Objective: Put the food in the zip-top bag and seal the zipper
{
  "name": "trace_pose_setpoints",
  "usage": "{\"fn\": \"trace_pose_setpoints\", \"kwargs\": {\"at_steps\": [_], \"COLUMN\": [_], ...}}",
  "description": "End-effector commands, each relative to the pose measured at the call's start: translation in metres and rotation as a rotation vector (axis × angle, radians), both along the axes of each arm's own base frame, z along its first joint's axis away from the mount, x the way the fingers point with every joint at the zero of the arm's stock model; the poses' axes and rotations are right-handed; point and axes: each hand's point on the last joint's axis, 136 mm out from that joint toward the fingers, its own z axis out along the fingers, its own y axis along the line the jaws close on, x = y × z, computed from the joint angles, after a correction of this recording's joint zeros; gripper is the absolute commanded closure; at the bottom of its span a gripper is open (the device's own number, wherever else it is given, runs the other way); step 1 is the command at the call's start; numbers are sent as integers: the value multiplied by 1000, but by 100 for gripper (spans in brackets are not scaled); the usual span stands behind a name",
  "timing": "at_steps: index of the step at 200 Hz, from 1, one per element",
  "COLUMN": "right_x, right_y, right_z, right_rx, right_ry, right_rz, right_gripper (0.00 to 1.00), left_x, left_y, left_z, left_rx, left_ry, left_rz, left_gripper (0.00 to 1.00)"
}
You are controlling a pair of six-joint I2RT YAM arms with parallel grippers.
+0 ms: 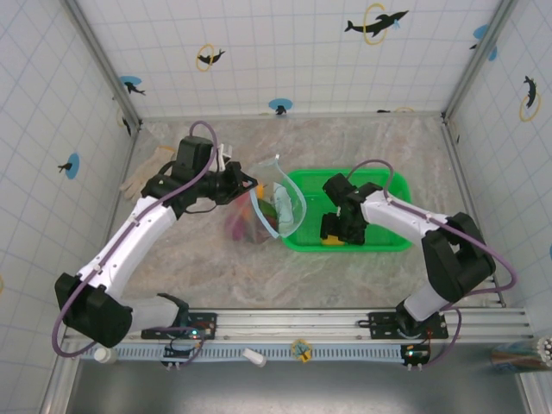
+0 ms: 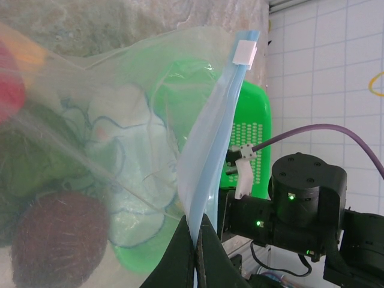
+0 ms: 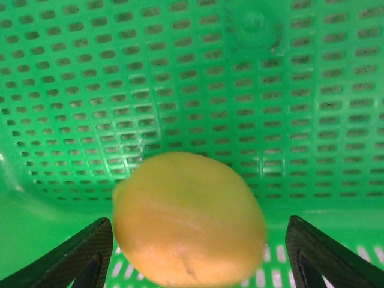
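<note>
My left gripper (image 1: pixel 251 183) (image 2: pixel 201 221) is shut on the zipper (image 2: pixel 223 126), the light-blue strip along the mouth of the zip-top bag (image 1: pixel 278 205) (image 2: pixel 120 150), and holds that mouth up beside the basket. A white slider (image 2: pixel 246 53) sits at the strip's far end. Through the clear plastic I see food: a dark brown piece (image 2: pixel 57 237), a dark green one (image 2: pixel 36 165) and a red one (image 2: pixel 9 81). My right gripper (image 1: pixel 336 231) (image 3: pixel 198 261) stands open, low in the green basket (image 1: pixel 379 185) (image 3: pixel 192 72). A yellow-orange fruit (image 3: pixel 189 219) (image 1: pixel 332 243) lies between its fingers, with a gap on the right side.
The basket's perforated front wall is close to my right gripper. A pair of pale gloves (image 1: pixel 147 168) lies at the back left of the table. My right arm's wrist (image 2: pixel 306 204) shows just past the bag's mouth in the left wrist view.
</note>
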Motion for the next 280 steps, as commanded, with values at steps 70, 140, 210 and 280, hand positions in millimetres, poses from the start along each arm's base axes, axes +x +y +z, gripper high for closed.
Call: {"fn": "trace_pose_setpoints", "kwargs": {"at_steps": [70, 140, 210, 280], "right_x": [21, 61, 100, 58], "right_y": [-4, -13, 20, 99], "right_z": [3, 66, 204, 259], "right_rx": [22, 135, 401, 644], "right_ry": [-48, -196, -595, -756], "right_rz": [24, -62, 24, 369], "right_gripper": [41, 48, 48, 47], "left_x": [-3, -5, -2, 4], "left_y": [8, 2, -2, -3], "left_z": [4, 11, 15, 18], "left_rx": [83, 12, 26, 75], "left_ry": [-19, -20, -5, 5], "left_rz": [-21, -19, -43, -64], "left_gripper": [100, 100, 100, 100]}}
